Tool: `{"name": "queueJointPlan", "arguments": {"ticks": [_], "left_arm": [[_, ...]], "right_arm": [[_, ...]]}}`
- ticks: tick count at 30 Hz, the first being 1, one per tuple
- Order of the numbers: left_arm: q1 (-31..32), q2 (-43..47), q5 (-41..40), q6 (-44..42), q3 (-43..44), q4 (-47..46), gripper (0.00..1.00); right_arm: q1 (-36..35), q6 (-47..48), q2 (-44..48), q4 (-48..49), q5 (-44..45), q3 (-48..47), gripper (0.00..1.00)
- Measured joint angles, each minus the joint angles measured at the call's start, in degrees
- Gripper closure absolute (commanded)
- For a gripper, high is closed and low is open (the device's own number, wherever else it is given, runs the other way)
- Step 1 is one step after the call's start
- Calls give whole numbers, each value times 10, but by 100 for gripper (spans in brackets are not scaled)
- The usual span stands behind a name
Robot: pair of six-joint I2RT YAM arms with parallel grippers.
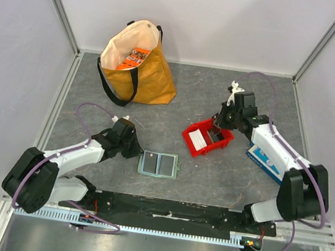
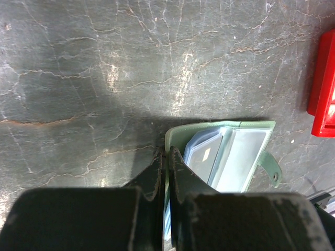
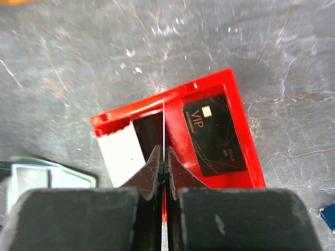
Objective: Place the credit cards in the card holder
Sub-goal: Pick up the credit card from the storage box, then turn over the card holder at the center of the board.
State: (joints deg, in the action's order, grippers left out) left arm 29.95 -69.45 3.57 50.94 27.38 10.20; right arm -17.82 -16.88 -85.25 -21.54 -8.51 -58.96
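Left fingers (image 2: 153,180) are clamping the cover of the open card holder (image 1: 158,164), apparently steadying it by the near edge of the worktop (image 1: 222,183). Right fingers (image 3: 152,172) are pinching one credit card (image 3: 164,125) edge-on above the red bin (image 3: 172,95), nearer the right edge, presumably just extracted.

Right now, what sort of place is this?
Probably a robot test cell, not a home: white panel walls on aluminium posts, a left arm and right arm bolted at the table's edge, staged red bin.
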Motion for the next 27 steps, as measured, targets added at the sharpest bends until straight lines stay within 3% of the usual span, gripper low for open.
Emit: {"name": "queueJointPlan", "arguments": {"ticks": [5,7,11,15,19,27], "left_arm": [[0,15,1,0,0,2,98],[0,23,5,0,0,2,98],[-2,39,14,0,-4,1,98],[-3,54,20,1,-13,2,98],[-3,72,28,1,-23,4,98],[-3,83,31,1,-30,4,98]], "right_arm": [[-34,-57,77,13,40,1,100],[-83,-99,110,39,72,21,100],[-261,-229,162,128,168,101,100],[-390,-326,122,174,271,131,100],[-474,-381,50,214,347,125,100],[-546,-429,-42,249,423,83,100]]}}
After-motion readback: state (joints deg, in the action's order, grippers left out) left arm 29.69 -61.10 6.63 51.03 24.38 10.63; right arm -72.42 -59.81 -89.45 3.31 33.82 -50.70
